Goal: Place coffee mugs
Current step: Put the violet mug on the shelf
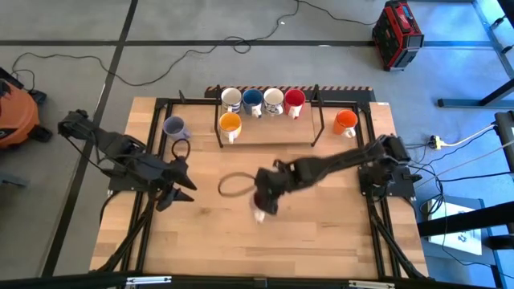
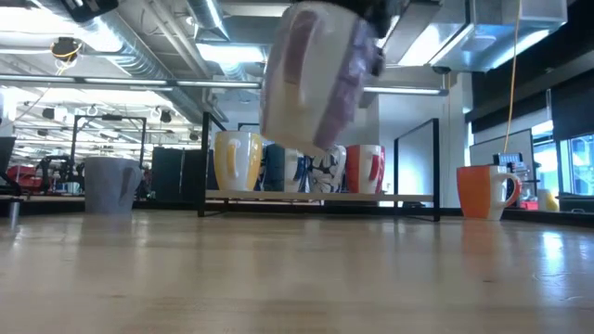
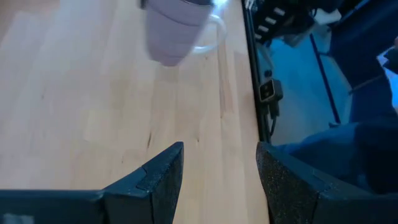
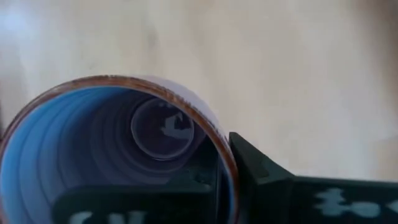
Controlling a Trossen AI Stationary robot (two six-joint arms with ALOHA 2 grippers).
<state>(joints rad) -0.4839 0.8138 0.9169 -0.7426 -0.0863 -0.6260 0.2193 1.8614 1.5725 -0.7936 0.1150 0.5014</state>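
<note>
Right hand (image 1: 261,201) is pinching the purple mug (image 2: 316,79) by its rim, one finger (image 4: 261,180) inside; you've got it tilted and clear of the table (image 1: 321,241), mid-table. Looks like the carry step: next you need to take it back toward the rack (image 1: 269,128) behind the hand, level it, and lower it onto a free spot without clipping the neighbours.

Count: five mugs on the rack — cream (image 1: 232,99), blue (image 1: 252,99), white (image 1: 274,99), red (image 1: 294,100), yellow (image 1: 230,123). Two off it: orange (image 1: 345,121) to the hand's right, grey (image 1: 173,127) off to its left. One held. Eight total.

Left hand (image 1: 178,186) waits spread, near the grey mug.
</note>
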